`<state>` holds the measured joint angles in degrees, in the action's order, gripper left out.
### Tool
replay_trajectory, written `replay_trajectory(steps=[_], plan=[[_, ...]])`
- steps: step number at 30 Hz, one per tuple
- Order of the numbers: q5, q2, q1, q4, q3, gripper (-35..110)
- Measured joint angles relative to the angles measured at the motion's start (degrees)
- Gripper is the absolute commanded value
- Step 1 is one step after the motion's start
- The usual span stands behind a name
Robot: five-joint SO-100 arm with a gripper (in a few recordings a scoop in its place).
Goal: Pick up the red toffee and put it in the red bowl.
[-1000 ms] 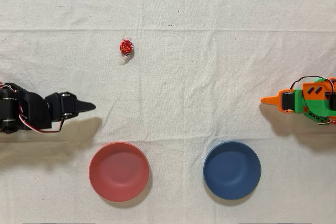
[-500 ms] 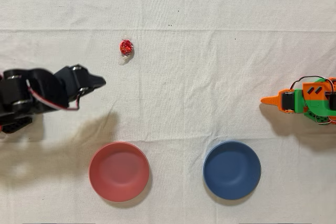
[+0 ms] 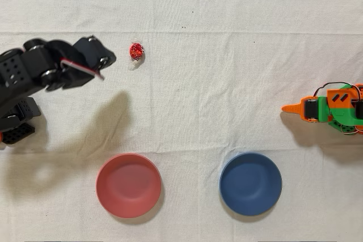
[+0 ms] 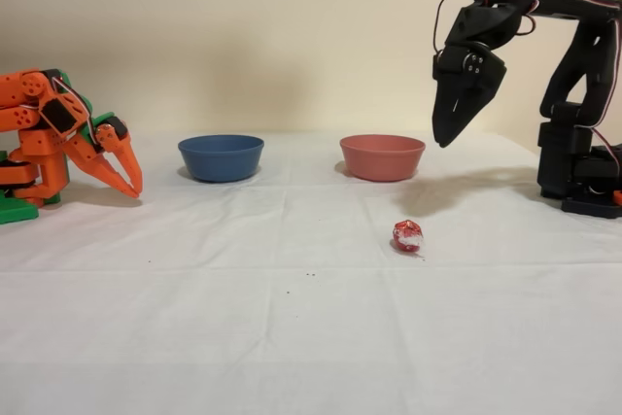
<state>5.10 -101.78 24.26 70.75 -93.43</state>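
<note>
Now, going left to right across the overhead view:

Black arm: reaches in from the left edge, raised above the desk (image 3: 227,55), casting a shadow toward the red bowl.

Claw (image 3: 106,59): at the arm's tip, pointing right toward the red toffee, just short of it. In the fixed view the claw (image 4: 444,138) hangs high off the cloth, tip pointing down, its fingers drawn together to one point, clenched on nothing.

Red toffee (image 3: 136,51): lies on the white cloth, just right of the claw tip in the overhead view, untouched. In the fixed view the red toffee (image 4: 407,235) sits on the cloth in front of the bowls, below and a little left of the claw, well apart from it in height.

Red bowl (image 3: 129,185): near the lower edge, below the toffee and well apart from it; nothing in it. In the fixed view the red bowl (image 4: 382,156) stands behind the toffee.

Blue bowl (image 3: 250,183): right of the red bowl, apart from it.

Orange arm (image 3: 329,107): idle at the right edge.
</note>
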Motion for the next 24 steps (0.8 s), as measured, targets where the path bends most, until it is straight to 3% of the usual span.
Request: replay_trajectory(steps=[7, 13, 24], plan=[[-2.64, 11.69, 2.55, 0.18, 8.53, 1], [3.87, 16.70, 3.34, -1.23, 11.69, 1], [6.24, 22.94, 3.52, 1.23, 17.40, 2]])
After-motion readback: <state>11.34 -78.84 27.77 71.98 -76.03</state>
